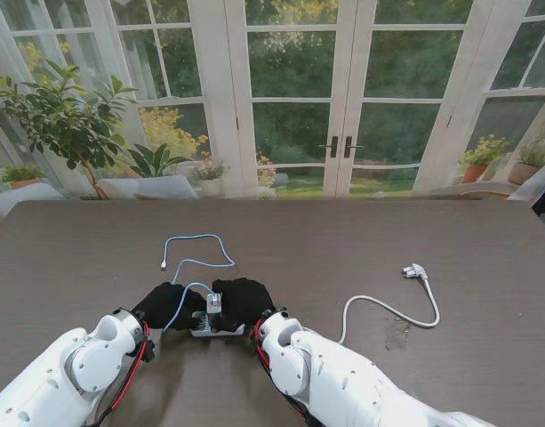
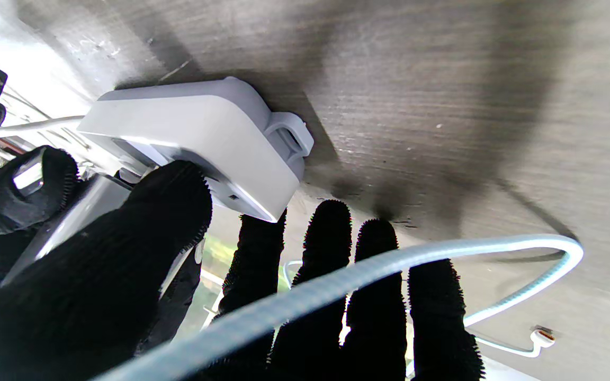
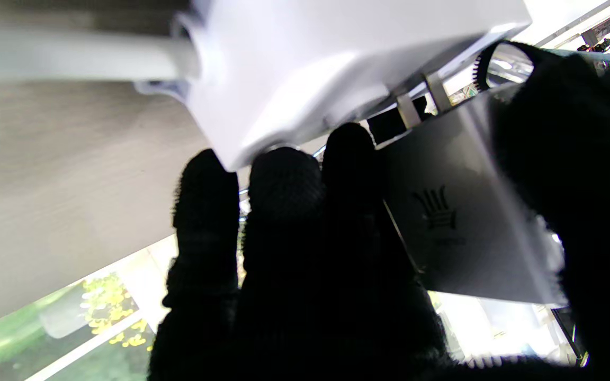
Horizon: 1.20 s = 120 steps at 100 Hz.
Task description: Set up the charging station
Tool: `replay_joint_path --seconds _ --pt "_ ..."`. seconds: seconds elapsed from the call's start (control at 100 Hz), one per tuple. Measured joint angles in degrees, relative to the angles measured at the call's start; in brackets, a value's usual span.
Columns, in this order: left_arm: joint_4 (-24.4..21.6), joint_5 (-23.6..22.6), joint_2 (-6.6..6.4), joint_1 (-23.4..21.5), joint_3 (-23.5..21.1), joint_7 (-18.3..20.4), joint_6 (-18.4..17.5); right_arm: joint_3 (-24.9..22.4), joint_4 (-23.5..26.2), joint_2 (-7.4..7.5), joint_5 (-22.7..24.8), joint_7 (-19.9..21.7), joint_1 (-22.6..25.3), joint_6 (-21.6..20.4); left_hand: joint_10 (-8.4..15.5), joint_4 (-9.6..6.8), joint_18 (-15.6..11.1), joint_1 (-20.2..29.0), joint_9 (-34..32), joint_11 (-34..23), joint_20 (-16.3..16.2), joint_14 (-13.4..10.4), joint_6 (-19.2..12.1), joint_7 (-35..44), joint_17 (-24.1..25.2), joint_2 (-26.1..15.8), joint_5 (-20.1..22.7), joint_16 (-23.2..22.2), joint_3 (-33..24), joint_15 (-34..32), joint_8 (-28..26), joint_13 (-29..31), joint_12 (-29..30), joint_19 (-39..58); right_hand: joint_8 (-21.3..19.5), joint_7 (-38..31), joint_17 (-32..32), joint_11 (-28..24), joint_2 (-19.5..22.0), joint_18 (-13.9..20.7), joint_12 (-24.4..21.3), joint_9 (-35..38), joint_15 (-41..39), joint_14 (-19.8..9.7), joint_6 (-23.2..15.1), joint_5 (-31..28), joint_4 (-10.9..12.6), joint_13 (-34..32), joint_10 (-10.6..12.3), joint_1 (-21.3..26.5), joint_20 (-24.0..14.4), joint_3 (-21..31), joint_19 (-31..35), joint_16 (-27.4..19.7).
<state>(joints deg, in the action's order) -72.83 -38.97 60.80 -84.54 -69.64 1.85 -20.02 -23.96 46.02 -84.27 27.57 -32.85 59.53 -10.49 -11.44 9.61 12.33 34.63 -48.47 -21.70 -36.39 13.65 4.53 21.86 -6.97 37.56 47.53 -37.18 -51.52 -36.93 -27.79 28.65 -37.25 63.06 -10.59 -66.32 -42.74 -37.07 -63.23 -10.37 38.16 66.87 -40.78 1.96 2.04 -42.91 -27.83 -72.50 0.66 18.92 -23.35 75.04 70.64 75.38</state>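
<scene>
A white power strip (image 1: 215, 327) (image 2: 199, 137) (image 3: 337, 63) lies on the table between my two black-gloved hands. A silver charger brick (image 1: 214, 303) (image 3: 464, 227) stands on it, its metal prongs (image 3: 416, 100) showing between brick and strip. My right hand (image 1: 245, 301) is shut on the brick, thumb (image 3: 575, 159) on one side and fingers (image 3: 284, 211) on the other. My left hand (image 1: 165, 304) braces the strip's left end, with its thumb (image 2: 141, 238) on the strip's face. A light blue cable (image 1: 198, 242) (image 2: 337, 286) runs from the brick over my left hand to a loose connector (image 1: 164, 265) (image 2: 540, 336).
The strip's white cord (image 1: 388, 310) (image 3: 72, 55) curves right across the dark wooden table (image 1: 343, 240) to a loose white plug (image 1: 416, 271). Glass doors and potted plants stand beyond the table's far edge.
</scene>
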Motion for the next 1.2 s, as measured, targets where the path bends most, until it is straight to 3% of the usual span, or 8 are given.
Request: replay_joint_path --seconds 0.19,0.34,0.42,0.48,0.5,0.55,0.9,1.2 --pt "-0.1 0.1 -0.04 0.0 -0.1 0.3 0.0 0.0 0.2 0.1 -0.1 0.3 0.1 0.1 0.0 0.0 0.0 0.3 0.0 0.0 0.0 0.0 0.1 0.0 0.0 -0.5 0.0 0.0 0.1 0.0 0.0 0.0 0.0 0.0 0.0 0.0 1.9 -2.6 2.2 -0.7 -2.2 -3.9 0.7 -0.5 -1.2 2.2 0.0 1.7 0.1 -0.6 0.0 0.0 0.0 8.7" --pt "-0.2 0.1 -0.05 0.0 -0.1 0.4 0.1 0.0 0.3 0.16 -0.1 0.5 0.1 0.2 -0.1 0.0 0.0 0.3 0.0 0.0 0.0 -0.1 0.1 0.0 0.0 -0.5 0.0 0.0 0.1 0.0 0.0 0.0 0.0 0.0 0.0 0.0 3.2 -3.5 3.0 -1.0 -4.2 -6.6 0.7 -0.9 -1.3 2.9 0.1 2.1 -0.4 -0.8 0.0 0.0 0.0 8.8" --pt "-0.2 0.1 -0.06 0.0 -0.1 0.4 0.1 0.0 0.3 0.2 -0.1 0.5 0.1 0.3 -0.1 0.0 0.0 0.3 0.0 0.0 0.0 -0.1 0.1 0.0 0.0 -0.5 0.0 0.0 0.1 0.0 0.0 0.0 0.0 0.0 -0.1 0.0 3.5 -2.7 4.0 -1.1 -5.5 -7.5 0.8 -1.3 -1.3 3.4 1.6 2.4 -1.7 -1.4 0.0 0.0 0.0 10.2" --pt "-0.2 0.2 -0.06 0.0 -0.1 0.4 0.1 -0.1 0.5 0.28 -0.1 0.7 0.2 0.4 -0.1 0.0 0.0 0.3 0.0 0.0 0.0 -0.1 0.1 0.0 0.0 -0.5 0.0 0.0 0.1 0.0 0.0 0.0 0.0 0.0 -2.6 0.0 4.2 -2.8 5.5 -1.1 -5.9 -8.6 0.8 -2.0 -0.8 4.4 6.2 3.5 -1.8 -2.7 -0.1 -0.6 0.0 10.4" --pt "-0.2 0.2 -0.07 0.0 -0.1 0.4 0.1 -0.1 0.6 0.33 -0.1 0.8 0.2 0.5 -0.1 0.0 0.0 0.3 0.0 0.0 0.0 -0.1 0.1 0.0 0.0 -0.5 0.0 0.0 0.1 0.0 0.0 0.0 0.0 0.0 -4.4 0.0 4.6 -2.9 6.0 -1.2 -6.6 -9.4 0.8 -2.2 -0.6 4.9 8.6 3.8 -2.1 -3.3 -0.2 -0.9 -0.1 12.6" --pt "-0.2 0.3 -0.08 0.0 0.0 0.5 0.1 -0.1 0.8 0.48 -0.1 1.2 0.2 0.6 -0.1 0.0 0.0 0.3 0.0 0.0 0.0 -0.1 0.1 0.0 0.0 -0.5 0.0 0.0 0.1 0.0 0.0 0.0 0.0 0.0 -6.9 0.0 5.2 -2.9 6.6 -1.3 -6.9 -10.4 0.9 -2.3 -0.1 5.7 11.7 5.3 -2.3 -4.0 -0.2 -0.9 -0.7 14.7" --pt "-0.1 0.6 -0.15 0.2 0.1 0.8 0.1 -0.1 1.0 0.75 -0.1 1.7 0.3 0.4 -0.1 0.0 0.0 0.3 0.0 0.0 0.0 -0.1 0.1 0.0 0.0 -0.5 0.2 -0.1 0.1 0.0 0.0 -0.1 0.0 0.0 -10.0 0.0 8.2 -3.5 8.7 -1.9 -7.3 -16.4 2.0 -2.4 0.1 9.2 14.0 8.4 -2.8 -4.9 -0.6 -1.0 -1.4 16.8" --pt "-0.1 0.8 -0.21 0.4 0.2 1.1 0.1 -0.3 0.8 0.76 -0.2 1.5 0.3 -0.2 -0.1 0.0 0.0 0.3 0.0 0.0 0.0 -0.1 0.1 0.0 0.0 -0.5 0.6 -0.1 0.1 0.0 0.0 -0.1 0.0 0.7 -10.1 -0.1 9.0 -4.2 10.1 -2.2 -8.0 -19.8 2.1 -2.4 0.3 13.3 14.3 10.4 -2.9 -7.5 -0.8 -1.3 -1.5 17.2"
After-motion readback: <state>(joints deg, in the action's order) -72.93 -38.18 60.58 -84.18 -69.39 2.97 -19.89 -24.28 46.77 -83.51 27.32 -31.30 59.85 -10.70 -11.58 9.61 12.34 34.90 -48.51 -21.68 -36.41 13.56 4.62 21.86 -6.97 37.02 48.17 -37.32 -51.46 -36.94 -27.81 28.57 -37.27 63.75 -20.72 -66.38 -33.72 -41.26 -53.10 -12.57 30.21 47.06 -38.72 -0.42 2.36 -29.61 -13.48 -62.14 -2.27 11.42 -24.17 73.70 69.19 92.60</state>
